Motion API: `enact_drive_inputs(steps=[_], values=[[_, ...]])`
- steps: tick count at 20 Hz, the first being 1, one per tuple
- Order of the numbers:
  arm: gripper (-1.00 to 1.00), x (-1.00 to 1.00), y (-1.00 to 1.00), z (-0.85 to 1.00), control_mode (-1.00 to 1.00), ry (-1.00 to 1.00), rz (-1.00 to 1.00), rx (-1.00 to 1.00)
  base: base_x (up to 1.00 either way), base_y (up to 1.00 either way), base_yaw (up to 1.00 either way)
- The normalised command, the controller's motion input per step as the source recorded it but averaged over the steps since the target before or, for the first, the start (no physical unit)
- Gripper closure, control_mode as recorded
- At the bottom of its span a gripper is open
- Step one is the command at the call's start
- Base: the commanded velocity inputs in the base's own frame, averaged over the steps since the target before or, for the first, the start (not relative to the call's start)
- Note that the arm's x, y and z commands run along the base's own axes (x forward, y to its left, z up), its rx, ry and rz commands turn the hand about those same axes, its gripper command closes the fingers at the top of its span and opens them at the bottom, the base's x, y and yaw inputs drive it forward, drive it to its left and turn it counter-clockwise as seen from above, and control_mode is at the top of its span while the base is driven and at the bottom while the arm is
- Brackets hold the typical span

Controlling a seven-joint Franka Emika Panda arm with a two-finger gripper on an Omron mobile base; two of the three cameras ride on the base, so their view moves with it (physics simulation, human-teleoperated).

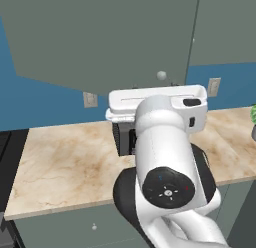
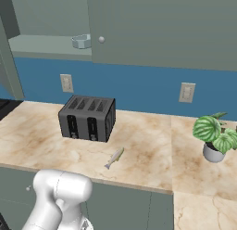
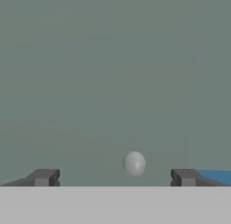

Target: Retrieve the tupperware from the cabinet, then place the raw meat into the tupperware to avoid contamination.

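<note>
The cabinet hangs over the counter, its left door swung wide. On the bared shelf sits the small pale tupperware. The raw meat, a slim silvery fish, lies on the counter in front of the dark toaster. My gripper is open and faces a flat grey-green door panel. A round pale knob sits between the two fingertips, touching neither. From the left base view my white hand is just below that door's knob.
A marble counter runs along the blue wall with its outlets. A potted plant stands at the right. The closed right door carries its own knob. My arm hides most of the toaster in the left base view.
</note>
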Motion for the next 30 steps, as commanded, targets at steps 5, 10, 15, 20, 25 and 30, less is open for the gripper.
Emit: enact_drive_inputs(steps=[5, 10, 15, 20, 25, 30], values=[[-1.00, -0.63, -0.13, 0.11, -1.00, 0.10, 0.00, 0.02, 0.00, 0.00, 0.00], [-1.00, -0.65, -0.34, 0.13, -1.00, 0.14, -0.01, 0.07, 0.00, 0.00, 0.00], [-1.00, -0.65, -0.50, 0.11, -1.00, 0.13, 0.00, 0.10, 0.00, 0.00, 0.00], [-1.00, -0.61, -0.67, 0.00, -1.00, 0.08, 0.00, 0.13, 0.00, 0.00, 0.00], [-1.00, -0.37, -0.72, 0.00, -1.00, 0.04, 0.00, 0.13, 0.00, 0.00, 0.00], [-1.00, -0.06, -0.69, 0.00, -1.00, 0.10, 0.00, 0.13, 0.00, 0.00, 0.00]])
